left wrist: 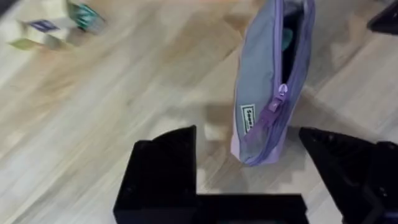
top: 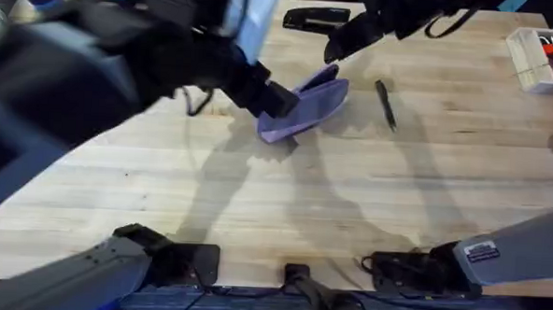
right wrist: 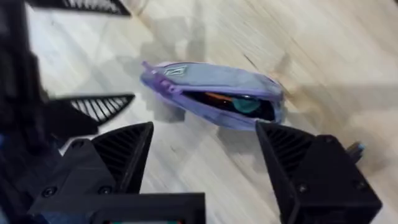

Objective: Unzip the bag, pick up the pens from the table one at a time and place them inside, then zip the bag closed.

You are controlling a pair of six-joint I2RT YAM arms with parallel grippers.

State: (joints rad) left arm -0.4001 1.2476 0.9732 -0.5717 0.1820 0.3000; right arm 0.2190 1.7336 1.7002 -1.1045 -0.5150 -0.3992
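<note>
Tools number two: the left tool (left wrist: 249, 168) hovers open above the zip-pull end of the single lilac bag (top: 307, 108), and the right tool (right wrist: 205, 168), fingers spread wide, hovers at its opposite end. The bag lies on the desk (top: 284, 193), unzipped, its long axis running between them. One black pen (top: 385, 104) lies just beside it, apart.

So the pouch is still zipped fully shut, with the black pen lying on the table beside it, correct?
Not quite: the pouch is unzipped. The right wrist view shows its zip gaping with colourful items inside, and the left wrist view shows the slit open too. The black pen does lie on the table beside it.
</note>
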